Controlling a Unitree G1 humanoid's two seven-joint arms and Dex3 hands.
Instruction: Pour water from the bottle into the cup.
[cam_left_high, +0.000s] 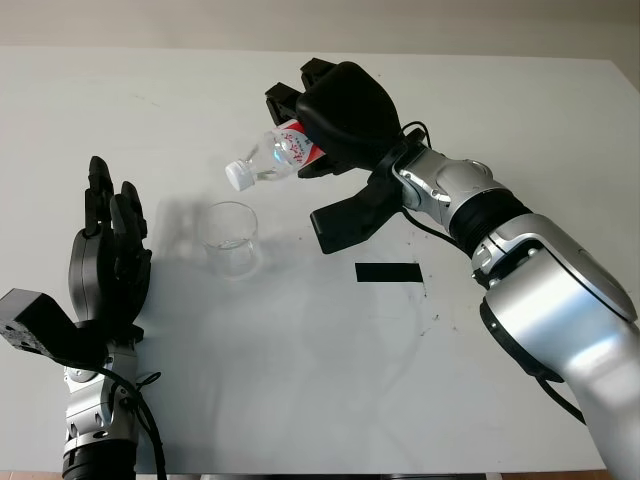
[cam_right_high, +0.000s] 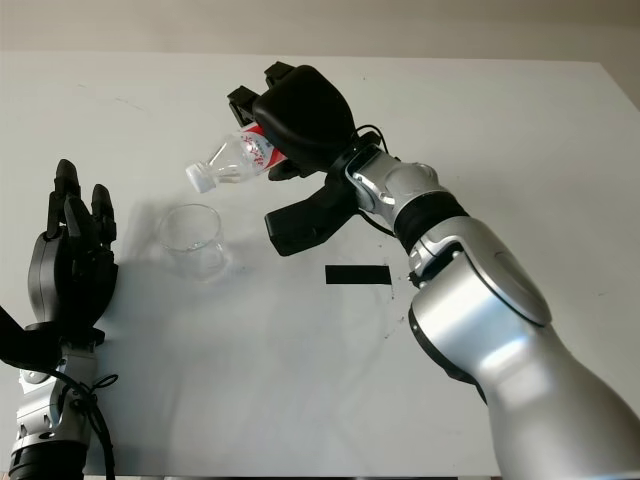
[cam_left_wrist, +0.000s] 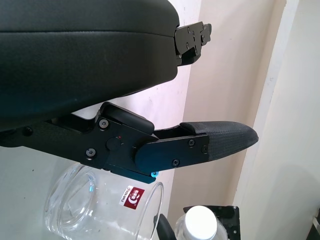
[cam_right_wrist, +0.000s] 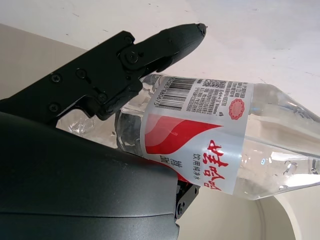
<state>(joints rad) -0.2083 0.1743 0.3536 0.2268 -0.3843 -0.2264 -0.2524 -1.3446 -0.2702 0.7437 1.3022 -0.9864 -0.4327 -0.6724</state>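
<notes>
A clear plastic bottle (cam_left_high: 272, 160) with a red-and-white label and a white cap (cam_left_high: 238, 175) hangs tilted, neck down to the left, above the table. My right hand (cam_left_high: 335, 115) is shut on its body, and the label (cam_right_wrist: 200, 135) shows in the middle of the right wrist view. The cap sits just above and behind the rim of a clear empty cup (cam_left_high: 231, 238), which stands upright on the white table (cam_left_high: 300, 380). The cap is still on. My left hand (cam_left_high: 110, 255) is open at the left, a short way from the cup (cam_left_wrist: 100, 210).
A black tape strip (cam_left_high: 389, 272) lies on the table to the right of the cup. The table's far edge (cam_left_high: 150, 48) meets a beige wall.
</notes>
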